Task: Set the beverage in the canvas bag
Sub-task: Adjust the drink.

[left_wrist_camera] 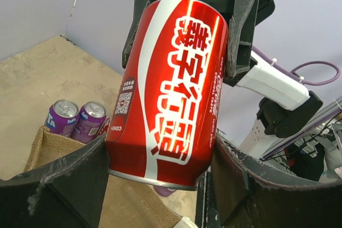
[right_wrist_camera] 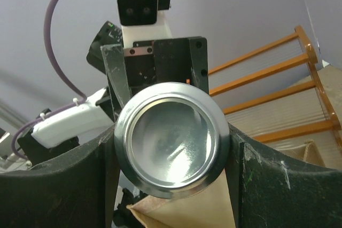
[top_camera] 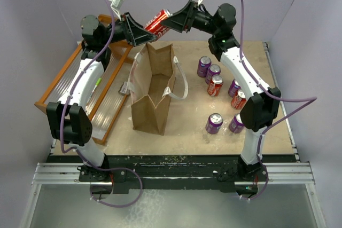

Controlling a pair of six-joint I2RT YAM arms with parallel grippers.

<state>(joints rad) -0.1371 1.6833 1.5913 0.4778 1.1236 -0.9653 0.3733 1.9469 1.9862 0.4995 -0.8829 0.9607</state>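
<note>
Two pincers, my left pincer [left_wrist_camera: 157, 158] and right pincer [right_wrist_camera: 171, 148], pinch one red can [left_wrist_camera: 165, 89]; only top view shows the canvas bag [top_camera: 155, 78] whole, mouth open below.

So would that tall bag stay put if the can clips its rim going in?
Probably light and floppy: the canvas bag shows creased, bowed walls. It stands tall on a narrow base, so a knock from the red can could tip it. Its mouth gapes open, which should help.

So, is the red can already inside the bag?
Out. The red can is tilted in the air above the open bag, gripped by the left gripper and right gripper.
</note>
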